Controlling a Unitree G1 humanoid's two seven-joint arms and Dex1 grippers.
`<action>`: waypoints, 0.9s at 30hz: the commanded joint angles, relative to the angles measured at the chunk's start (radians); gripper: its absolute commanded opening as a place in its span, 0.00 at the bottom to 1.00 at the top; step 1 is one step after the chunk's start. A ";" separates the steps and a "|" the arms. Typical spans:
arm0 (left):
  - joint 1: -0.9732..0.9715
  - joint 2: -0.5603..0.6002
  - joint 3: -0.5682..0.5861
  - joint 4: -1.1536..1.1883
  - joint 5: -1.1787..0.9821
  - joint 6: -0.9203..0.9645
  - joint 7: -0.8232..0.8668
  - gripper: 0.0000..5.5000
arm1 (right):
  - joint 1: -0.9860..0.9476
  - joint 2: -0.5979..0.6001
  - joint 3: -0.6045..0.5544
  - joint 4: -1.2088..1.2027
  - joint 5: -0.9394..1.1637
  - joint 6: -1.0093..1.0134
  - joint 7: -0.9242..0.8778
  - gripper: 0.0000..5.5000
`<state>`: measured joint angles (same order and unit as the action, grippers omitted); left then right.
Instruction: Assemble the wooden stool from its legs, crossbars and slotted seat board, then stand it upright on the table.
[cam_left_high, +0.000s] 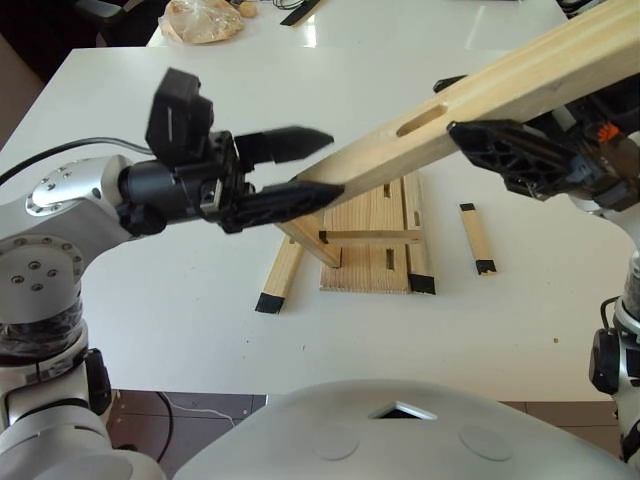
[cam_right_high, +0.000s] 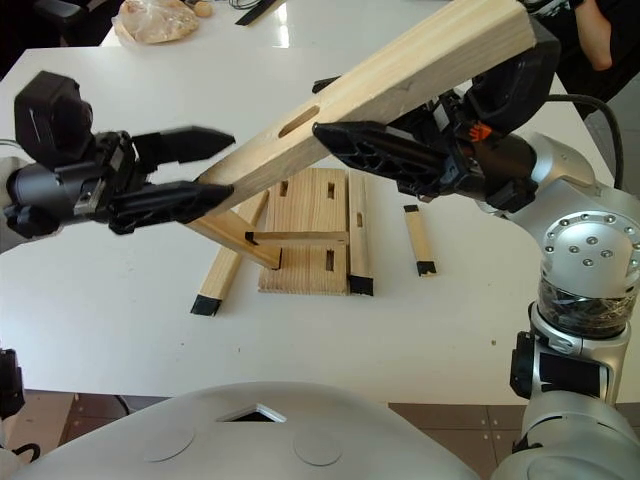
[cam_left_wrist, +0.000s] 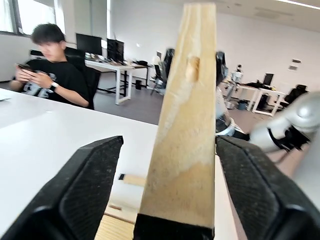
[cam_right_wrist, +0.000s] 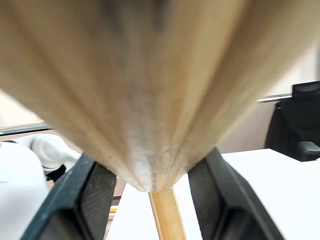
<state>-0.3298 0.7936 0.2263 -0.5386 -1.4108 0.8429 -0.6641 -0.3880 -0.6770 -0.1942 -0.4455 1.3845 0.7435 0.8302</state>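
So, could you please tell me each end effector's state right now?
Left end effector: open, astride the leg's end.
Right end effector: shut on the leg.

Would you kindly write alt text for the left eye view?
The right tool holds a long pale wooden leg slanted above the white table; the left tool's open fingers flank its lower end. A slotted wooden seat board lies beneath.

Bright daylight, glare on far table (cam_left_high: 330, 35), soft shadow by crossbar (cam_left_high: 478, 238), bg window (cam_left_wrist: 30, 12) v. bright
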 joint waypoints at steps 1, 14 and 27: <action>-0.043 -0.025 0.005 0.037 -0.008 -0.006 0.078 0.67 | -0.020 -0.062 -0.033 0.054 -0.127 -0.025 0.020 0.36; -0.021 -0.065 0.025 0.048 0.039 -0.040 0.155 0.67 | -0.008 -0.102 -0.071 0.163 -0.294 -0.068 0.099 0.36; 0.171 0.018 -0.216 0.433 0.924 -0.524 -0.066 0.67 | 0.249 -0.202 -0.031 0.135 -0.624 -0.245 0.306 0.36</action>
<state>-0.1974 0.8209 0.0752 -0.0986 -0.5700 0.3745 -0.7039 -0.1507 -0.8676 -0.2340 -0.2772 0.7780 0.5196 1.1156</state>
